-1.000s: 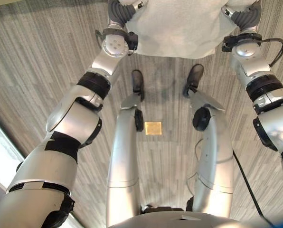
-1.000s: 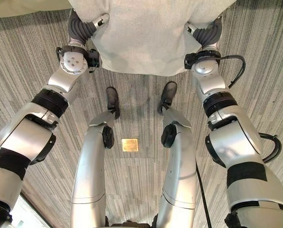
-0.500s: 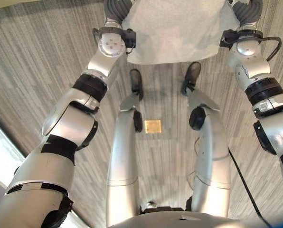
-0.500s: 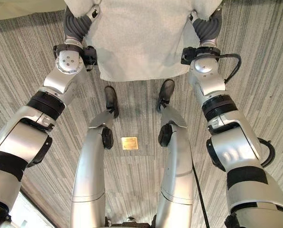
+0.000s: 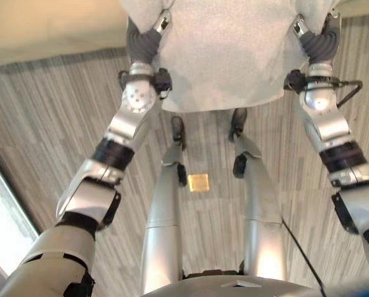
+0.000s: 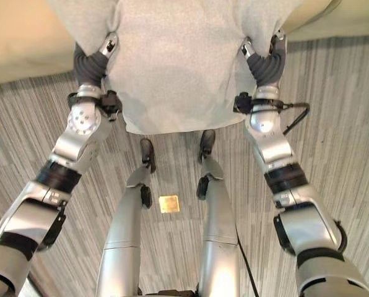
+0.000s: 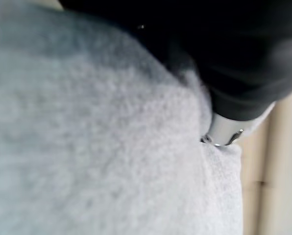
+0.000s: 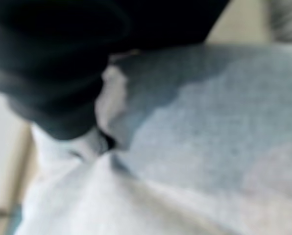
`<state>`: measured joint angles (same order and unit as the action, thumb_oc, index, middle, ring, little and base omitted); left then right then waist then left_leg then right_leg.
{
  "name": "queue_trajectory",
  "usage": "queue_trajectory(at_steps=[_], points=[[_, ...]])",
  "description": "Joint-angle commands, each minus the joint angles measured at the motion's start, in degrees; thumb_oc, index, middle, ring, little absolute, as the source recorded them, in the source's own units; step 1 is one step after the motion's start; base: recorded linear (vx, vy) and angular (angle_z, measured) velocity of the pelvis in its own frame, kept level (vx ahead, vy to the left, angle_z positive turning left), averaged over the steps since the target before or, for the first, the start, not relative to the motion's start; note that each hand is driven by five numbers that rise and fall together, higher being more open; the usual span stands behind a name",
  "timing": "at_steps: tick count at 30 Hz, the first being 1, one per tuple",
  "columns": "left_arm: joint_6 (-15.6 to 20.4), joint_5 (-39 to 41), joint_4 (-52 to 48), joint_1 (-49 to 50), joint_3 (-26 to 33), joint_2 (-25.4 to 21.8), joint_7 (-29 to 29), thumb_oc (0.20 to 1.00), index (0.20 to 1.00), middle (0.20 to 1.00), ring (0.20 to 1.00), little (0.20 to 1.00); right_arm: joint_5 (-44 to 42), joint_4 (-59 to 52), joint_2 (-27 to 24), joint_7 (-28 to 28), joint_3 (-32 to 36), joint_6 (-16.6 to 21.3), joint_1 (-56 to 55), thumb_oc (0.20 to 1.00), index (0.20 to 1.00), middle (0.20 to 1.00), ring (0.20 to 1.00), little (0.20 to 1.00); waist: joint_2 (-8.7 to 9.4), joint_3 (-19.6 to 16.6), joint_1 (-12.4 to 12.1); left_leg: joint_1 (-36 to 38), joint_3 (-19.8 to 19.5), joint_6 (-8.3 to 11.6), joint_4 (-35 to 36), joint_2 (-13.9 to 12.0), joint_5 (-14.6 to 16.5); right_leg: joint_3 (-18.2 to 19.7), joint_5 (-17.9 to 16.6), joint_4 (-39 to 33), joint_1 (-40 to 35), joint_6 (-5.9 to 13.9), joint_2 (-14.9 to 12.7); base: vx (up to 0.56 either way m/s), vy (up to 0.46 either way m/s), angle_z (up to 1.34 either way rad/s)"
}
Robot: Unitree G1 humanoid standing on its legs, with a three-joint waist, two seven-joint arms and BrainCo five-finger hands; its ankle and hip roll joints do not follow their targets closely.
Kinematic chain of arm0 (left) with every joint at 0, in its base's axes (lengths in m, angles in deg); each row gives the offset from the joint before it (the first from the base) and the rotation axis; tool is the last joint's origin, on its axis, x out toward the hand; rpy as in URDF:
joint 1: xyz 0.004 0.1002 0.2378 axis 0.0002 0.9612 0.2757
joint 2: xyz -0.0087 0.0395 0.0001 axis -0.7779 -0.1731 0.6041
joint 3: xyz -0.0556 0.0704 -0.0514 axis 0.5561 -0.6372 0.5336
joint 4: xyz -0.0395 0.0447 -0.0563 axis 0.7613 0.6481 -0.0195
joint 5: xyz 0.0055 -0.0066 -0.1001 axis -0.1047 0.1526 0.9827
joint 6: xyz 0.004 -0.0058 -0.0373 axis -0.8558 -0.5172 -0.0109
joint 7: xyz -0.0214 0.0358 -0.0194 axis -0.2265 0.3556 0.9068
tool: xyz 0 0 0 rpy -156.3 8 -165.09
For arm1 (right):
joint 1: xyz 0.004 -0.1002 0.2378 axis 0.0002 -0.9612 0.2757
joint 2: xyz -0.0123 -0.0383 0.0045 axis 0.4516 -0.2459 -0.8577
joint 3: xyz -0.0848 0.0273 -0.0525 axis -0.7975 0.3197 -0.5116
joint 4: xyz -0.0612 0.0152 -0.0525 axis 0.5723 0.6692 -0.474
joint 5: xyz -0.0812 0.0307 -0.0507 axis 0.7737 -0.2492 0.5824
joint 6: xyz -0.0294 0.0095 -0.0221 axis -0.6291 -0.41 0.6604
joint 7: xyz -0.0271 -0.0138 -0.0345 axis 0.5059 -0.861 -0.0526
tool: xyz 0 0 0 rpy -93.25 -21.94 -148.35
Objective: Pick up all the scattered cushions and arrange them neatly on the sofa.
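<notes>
Pale grey cushion of nubbly, matt woven cloth; floor of matt, streaky wood-grain planks.

One grey cushion is counted. It is held up above the striped floor, and no second cushion is seen beside it.

Two hands are counted at the cushion. The left hand is pressed to one side of the cushion, and the right hand is pressed to the other side. How the fingers are bent cannot be told.

One small yellow square is counted on the floor, below the cushion.

One pale cream sofa is counted, just behind the cushion.
</notes>
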<state>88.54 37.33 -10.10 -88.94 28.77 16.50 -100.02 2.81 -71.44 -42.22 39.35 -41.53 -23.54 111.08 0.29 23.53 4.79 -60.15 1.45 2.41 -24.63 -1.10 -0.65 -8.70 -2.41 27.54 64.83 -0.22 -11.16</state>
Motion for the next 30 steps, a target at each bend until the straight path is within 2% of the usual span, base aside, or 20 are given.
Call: queue_trajectory(at_steps=[1,2,7,8,14,17,22,25,26,28,30], points=[[7.9,-3.7,-5.3,3.0,-2.9,6.3,3.2,0.200,0.200,0.200,0.200,0.200,6.1,-4.8,5.1,3.0,-2.1,6.9,-2.5,0.200,0.200,0.200,0.200,0.200,-1.02,-12.3,0.5,4.9,-4.3,1.32,3.7,0.1,5.0,1.6,3.4,-4.1,-7.4,6.51,1.1,-0.04,-0.023,0.02],[7.5,-4.3,-6.3,6.7,-2.9,6.0,4.4,0.200,0.200,0.200,0.200,0.200,6.0,-6.8,5.7,4.3,-1.0,7.0,-6.9,0.200,0.200,0.200,0.200,0.200,-0.59,-12.8,0.6,10.2,-4.3,1.46,5.6,0.1,5.0,1.2,3.1,-6.5,-12.4,6.56,1.1,0.03,-0.038,-0.01],[6.6,-4.3,-7.5,15.2,-3.2,7.0,7.6,0.200,0.200,0.200,0.200,0.200,3.5,-9.5,8.0,7.8,0.9,7.5,-17.1,0.200,0.200,0.200,0.200,0.200,0.34,-13.6,0.7,22.7,-3.7,1.68,9.3,-0.3,5.4,0.3,3.2,-10.8,-24.2,6.51,1.5,0.07,-0.025,-0.05],[6.4,-4.2,-7.5,18.5,-3.2,7.7,8.7,0.200,0.200,0.200,0.200,0.200,3.2,-10.1,8.8,8.7,1.4,7.5,-20.6,0.200,0.200,0.200,0.200,0.200,0.66,-13.8,0.7,28.2,-3.3,1.79,10.9,-0.6,5.6,0.0,3.4,-12.6,-29.4,6.48,1.9,0.10,-0.034,-0.03],[5.5,-3.9,-8.0,25.5,-2.6,8.3,10.2,0.200,0.200,0.200,0.200,0.200,3.3,-10.8,9.8,10.3,2.9,6.5,-27.9,0.200,0.200,0.200,0.200,0.200,1.24,-14.7,1.0,39.6,-1.7,1.92,14.7,-1.3,5.5,0.0,3.8,-16.8,-40.9,6.41,3.3,0.11,-0.025,-0.14],[4.8,-3.8,-7.9,29.8,-2.1,7.8,11.3,0.200,0.200,0.200,0.200,0.200,4.4,-10.2,8.8,11.7,3.9,5.0,-32.7,0.200,0.200,0.200,0.200,0.200,1.39,-16.7,1.5,46.7,-0.8,2.34,17.9,-2.4,4.8,0.3,4.3,-19.5,-47.6,6.21,4.6,0.13,-0.075,-0.10],[4.0,-4.2,-7.3,33.3,-1.6,7.7,12.8,0.200,0.200,0.200,0.200,0.200,5.7,-9.8,7.9,13.2,4.6,3.9,-37.0,0.200,0.200,0.200,0.200,0.200,1.77,-18.5,2.0,52.4,0.6,3.09,19.5,-3.7,4.8,1.6,5.5,-22.6,-54.0,5.58,7.2,0.08,-0.083,-0.12],[3.3,-4.2,-5.9,34.6,-2.0,8.0,13.9,0.200,0.200,0.200,0.200,0.200,6.1,-8.7,7.2,14.0,5.2,3.3,-39.6,0.200,0.200,0.200,0.200,0.200,2.33,-19.1,2.4,53.2,0.5,3.72,16.6,-4.4,5.1,2.6,6.1,-25.0,-57.9,4.53,8.6,0.10,-0.137,-0.06],[3.0,-4.0,-5.8,36.1,-1.7,8.0,14.4,0.200,0.200,0.200,0.200,0.200,6.3,-8.0,6.7,14.8,5.3,2.9,-40.9,0.200,0.200,0.200,0.200,0.200,2.80,-19.6,2.4,53.7,0.3,3.55,13.6,-4.5,5.9,3.3,6.2,-25.7,-60.0,3.93,9.3,0.11,-0.112,0.00],[2.9,-3.7,-5.8,36.1,-2.0,8.2,14.4,0.200,0.200,0.200,0.200,0.200,6.1,-7.9,6.5,15.0,5.4,2.8,-41.5,0.200,0.200,0.200,0.200,0.200,3.12,-19.2,2.2,53.2,-0.4,3.57,11.8,-4.4,5.2,3.5,6.3,-26.0,-60.9,3.73,9.2,0.08,-0.061,-0.08],[2.7,-3.4,-5.4,36.3,-2.4,8.6,14.9,0.200,0.200,0.200,0.200,0.200,5.6,-7.3,6.4,15.3,5.7,2.8,-41.8,0.200,0.200,0.200,0.200,0.200,3.57,-19.3,2.3,52.5,-0.8,2.81,12.7,-3.7,5.8,3.8,6.4,-26.5,-61.5,3.73,9.1,0.07,-0.015,-0.17]])
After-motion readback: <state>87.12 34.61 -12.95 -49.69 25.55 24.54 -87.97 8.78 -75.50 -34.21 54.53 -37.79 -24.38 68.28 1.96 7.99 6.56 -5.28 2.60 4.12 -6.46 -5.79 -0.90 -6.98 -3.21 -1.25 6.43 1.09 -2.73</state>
